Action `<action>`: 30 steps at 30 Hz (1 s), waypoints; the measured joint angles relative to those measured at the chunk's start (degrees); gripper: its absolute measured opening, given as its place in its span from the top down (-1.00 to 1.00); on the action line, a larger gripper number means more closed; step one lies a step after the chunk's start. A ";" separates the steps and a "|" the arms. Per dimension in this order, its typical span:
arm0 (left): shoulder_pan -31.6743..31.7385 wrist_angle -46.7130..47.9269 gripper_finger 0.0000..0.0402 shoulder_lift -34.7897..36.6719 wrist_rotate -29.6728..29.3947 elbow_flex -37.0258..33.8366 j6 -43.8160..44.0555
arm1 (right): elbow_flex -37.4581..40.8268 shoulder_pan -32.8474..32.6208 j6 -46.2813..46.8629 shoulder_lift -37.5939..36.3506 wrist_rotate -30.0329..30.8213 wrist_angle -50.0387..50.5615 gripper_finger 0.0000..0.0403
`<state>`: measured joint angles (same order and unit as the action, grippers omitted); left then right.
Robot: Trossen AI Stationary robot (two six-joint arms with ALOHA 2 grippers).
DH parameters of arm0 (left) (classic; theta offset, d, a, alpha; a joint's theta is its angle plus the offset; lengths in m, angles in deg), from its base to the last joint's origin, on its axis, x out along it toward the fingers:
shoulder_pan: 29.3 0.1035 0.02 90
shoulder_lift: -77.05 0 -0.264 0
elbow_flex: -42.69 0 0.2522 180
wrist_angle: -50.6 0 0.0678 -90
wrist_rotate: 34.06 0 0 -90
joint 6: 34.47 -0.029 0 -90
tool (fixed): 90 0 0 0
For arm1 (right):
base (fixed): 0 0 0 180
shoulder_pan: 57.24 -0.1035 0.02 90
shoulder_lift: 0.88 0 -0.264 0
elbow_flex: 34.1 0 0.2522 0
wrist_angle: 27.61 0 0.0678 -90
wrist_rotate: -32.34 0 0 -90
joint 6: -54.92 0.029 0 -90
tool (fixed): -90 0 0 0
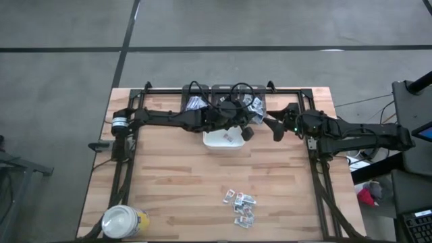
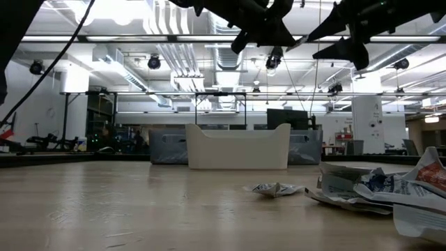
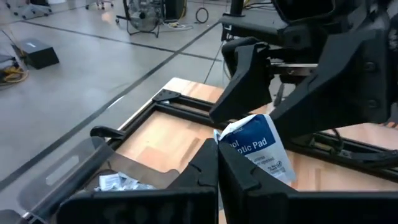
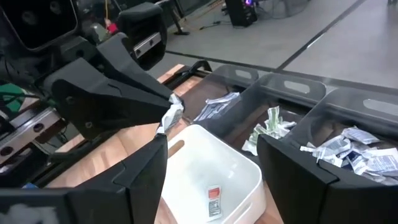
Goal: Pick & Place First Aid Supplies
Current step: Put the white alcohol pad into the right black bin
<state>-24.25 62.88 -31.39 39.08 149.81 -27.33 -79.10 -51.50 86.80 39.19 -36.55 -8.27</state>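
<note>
Step in hand: transfer of one packet above the white tray [image 1: 217, 142], which sits at the table's 12 o'clock edge. The left gripper [image 1: 247, 132], jaws closed on a white-and-blue antiseptic pad packet [image 3: 256, 148], hangs over the tray's 3 o'clock rim. The right gripper [image 1: 277, 128], jaws spread wide and holding nothing, sits just beside it on the 3 o'clock side, pointed at the packet. Judged: a hand-over or a drop into the tray; the next move calls for either the left jaws to part over the tray opening, or the right jaws to close on the packet's free edge before the left lets go. Count: one tray, holding one visible red-printed sachet [image 4: 213, 201]; one packet in the grip; a loose cluster of packets [image 1: 241, 204] toward the table's 6 o'clock, roughly eight, exact number not legible; clear bins [image 4: 348, 124] behind the tray with many more packets, uncountable; one yellow jar [image 1: 123, 222] at 7 o'clock.
</note>
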 joint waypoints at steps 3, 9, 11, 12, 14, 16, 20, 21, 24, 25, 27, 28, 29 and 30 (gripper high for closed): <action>0.09 1.48 1.00 0.00 -3.03 0.00 -2.38 | -0.37 0.22 -0.74 0.97 -0.40 -0.17 -0.22; 1.11 3.13 1.00 0.00 -7.92 0.00 -4.33 | -0.37 0.22 -0.81 1.21 -0.87 -0.31 -0.25; 1.27 3.11 1.00 0.00 -7.94 0.00 -4.05 | -0.37 0.22 -0.81 1.14 -1.26 -0.36 -0.24; 1.26 3.05 1.00 0.00 -7.75 0.00 -3.89 | -0.37 0.22 -0.81 1.14 -1.26 -0.36 -0.24; 1.21 2.32 1.00 0.00 -6.85 0.00 -3.55 | -0.37 0.27 -0.93 1.32 -1.25 -0.40 -0.23; 1.15 1.71 1.00 0.00 -5.59 0.15 -2.89 | -0.37 0.77 -1.05 1.81 -1.22 -0.43 -0.22; 0.79 1.32 1.00 0.00 -3.87 0.59 -1.44 | -0.37 2.10 -1.10 2.82 -1.27 -0.61 -0.24; 0.73 1.35 1.00 0.00 -3.89 0.59 -1.38 | -0.37 2.48 -1.14 3.01 -1.69 -0.69 -0.24; 0.71 1.44 1.00 0.00 -3.72 0.45 -1.29 | -0.37 3.09 -2.14 3.59 -2.13 -1.95 -0.26; 0.71 1.40 1.00 0.00 -3.73 0.37 -1.21 | -0.37 3.16 -2.31 3.67 -2.17 -2.44 -0.26; 0.71 1.41 1.00 0.00 -3.74 0.28 -1.15 | -0.37 3.46 -2.50 3.91 -2.31 -3.26 -0.26; 0.71 1.47 1.00 0.00 -3.74 0.24 -1.14 | -0.38 3.48 -2.53 4.02 -2.30 -3.59 -0.25; 0.71 1.47 1.00 0.00 -3.74 0.24 -1.14 | -0.37 3.63 -2.53 4.15 -2.27 -3.74 -0.24; 0.71 1.45 1.00 0.00 -3.74 0.24 -1.14 | -0.37 3.84 -2.54 4.34 -2.23 -3.88 -0.23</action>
<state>-23.54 64.32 -31.39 35.34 150.05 -28.47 -79.47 -47.66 84.26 43.53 -38.78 -12.16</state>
